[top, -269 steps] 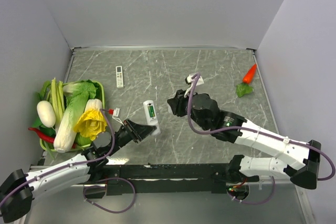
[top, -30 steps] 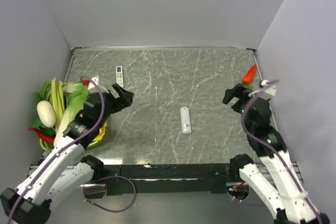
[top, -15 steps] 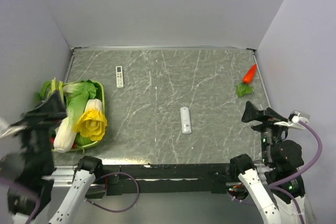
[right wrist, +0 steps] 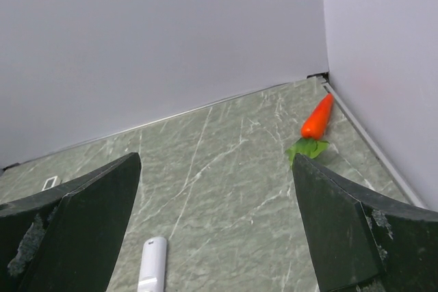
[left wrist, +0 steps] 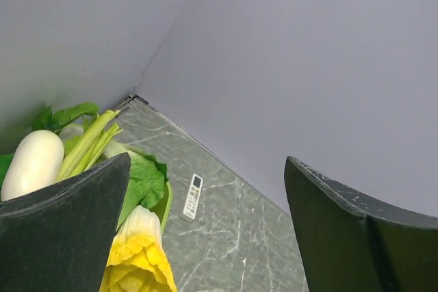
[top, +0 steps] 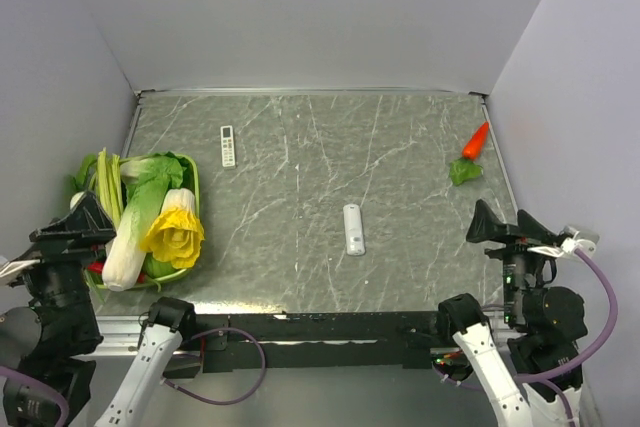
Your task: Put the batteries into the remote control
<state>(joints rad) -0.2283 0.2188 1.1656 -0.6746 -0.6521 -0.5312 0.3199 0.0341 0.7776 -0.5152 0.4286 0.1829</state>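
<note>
The grey-green marbled table (top: 300, 137) fills the floor between plain grey walls; at its left edge sits a green basket (top: 195, 187) heaped with vegetables: a pale napa cabbage (top: 130, 237), a yellow-leaved head (top: 173, 232), celery stalks (top: 108, 187) and a white eggplant (left wrist: 34, 162); the left gripper (left wrist: 207, 162) hangs off the near-left corner beside the basket, its jaws spread wide with nothing between them, only the wall, the far table, the slim remote and some of the vegetables beyond showing through the gap; the right gripper (right wrist: 216, 157) hangs off the near-right corner, likewise gaping to its fullest and holding nothing; the remote control (top: 352, 229), a plain white bar with rounded ends, lies flat a little right of the table's middle, lengthwise toward the far wall, well apart from both grippers; a carrot (top: 472, 152) with green leaves rests near the far-right wall; a slim white remote (top: 228, 145) with a dark screen lies far left, beyond the basket.
</note>
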